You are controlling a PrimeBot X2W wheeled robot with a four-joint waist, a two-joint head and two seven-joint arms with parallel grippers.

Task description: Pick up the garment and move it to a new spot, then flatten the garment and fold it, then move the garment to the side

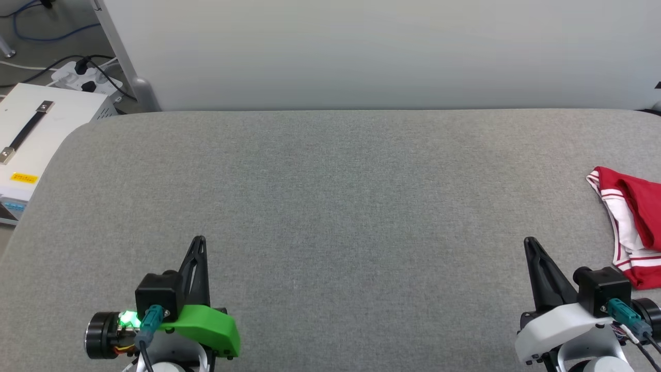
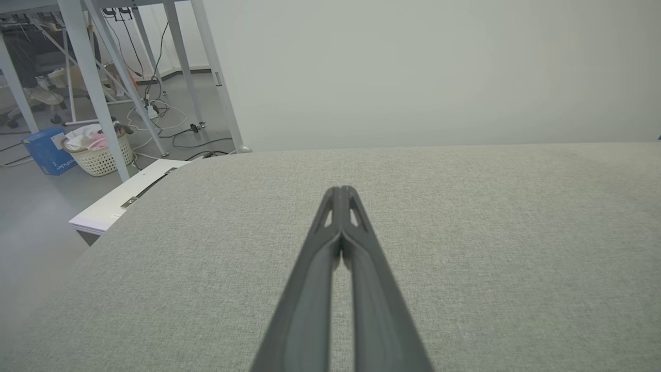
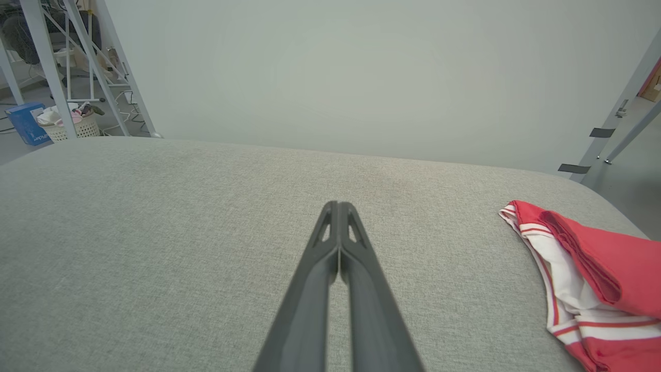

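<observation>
Garment [image 1: 632,227] lies bunched at 3 o'clock in the head view, on the grey fabric tabletop [image 1: 330,196], close to its right edge. The picture border cuts part of it off. It is red, with a white part that carries red stripes. The cloth is folded over itself, and no print is visible on it. It rests apart from both end effectors.

At 7 o'clock in the same view is the left end effector [image 1: 199,242], on a green housing with a small green light lit. Its two dark fingers are pressed together into one thin point, which is directed toward 12 o'clock. In the left wrist view the closed fingers are over bare grey fabric. They do not touch it.

The right end effector [image 1: 529,243] is at 5 o'clock, on a white housing. Its fingers are also pressed together, pinching nothing, and the tip leans a little toward 11 o'clock. In the right wrist view the garment is at 4 o'clock from these fingers, near them but not touching.

A pale flat panel [image 1: 361,51] stands at 12 o'clock behind the tabletop. At 9 to 10 o'clock, off the tabletop, there is a white box [image 1: 46,134] with a black strap handle and a yellow label. Beyond it a power strip [image 1: 85,77] lies on the floor with dark cables. In the left wrist view, a light woven basket [image 2: 100,152] and a blue box [image 2: 49,150] stand on the floor at 10 o'clock.
</observation>
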